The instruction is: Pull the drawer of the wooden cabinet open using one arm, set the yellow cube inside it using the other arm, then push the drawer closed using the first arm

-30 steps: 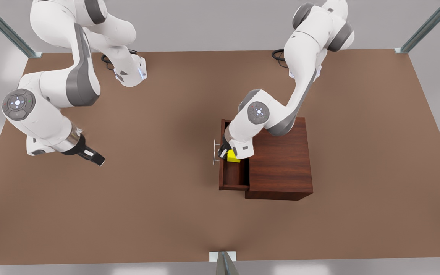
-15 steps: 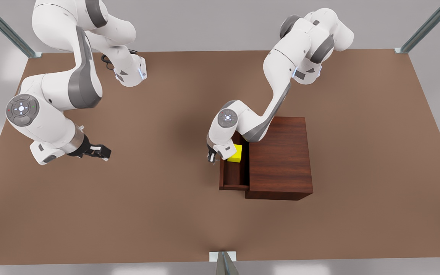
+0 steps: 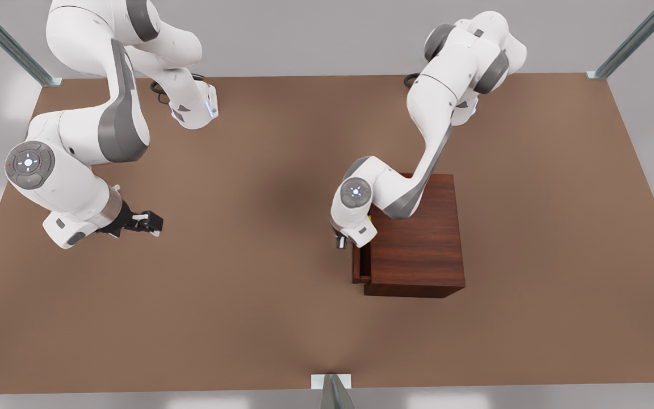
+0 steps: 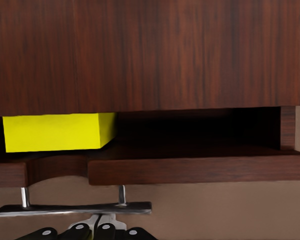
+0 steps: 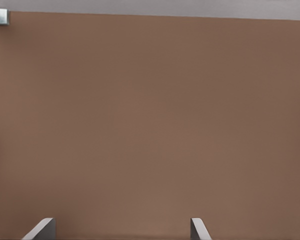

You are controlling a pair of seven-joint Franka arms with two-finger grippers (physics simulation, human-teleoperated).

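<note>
The left gripper (image 3: 340, 241) is at the front of the drawer (image 3: 356, 266), just beside the silver bar handle (image 4: 72, 208); in the left wrist view its dark fingertips (image 4: 106, 232) sit bunched close together right behind that bar, but whether they pinch the handle's stem or merely press against it is hard to tell, so I cannot say whether they are closed or parted. The drawer is nearly in: a narrow strip of it projects from the wooden cabinet (image 3: 418, 238) on the front view's left side. The yellow cube (image 4: 57, 131) lies inside, on the drawer floor under the cabinet's top edge, close to the middle of the drawer front. The drawer looks rigid and probably slides easily; the thin bar is the natural place to hold or push, though a flat push on the front panel beside it would likely serve as well. The cube looks light and hard and could shift if the drawer stops abruptly. The far part of the cube and the back of the drawer are lost in shadow under the cabinet. The right gripper (image 3: 146, 222) waits well apart, over the bare brown table (image 3: 236, 318), with its fingers (image 5: 40, 230) spread wide and holding nothing.
</note>
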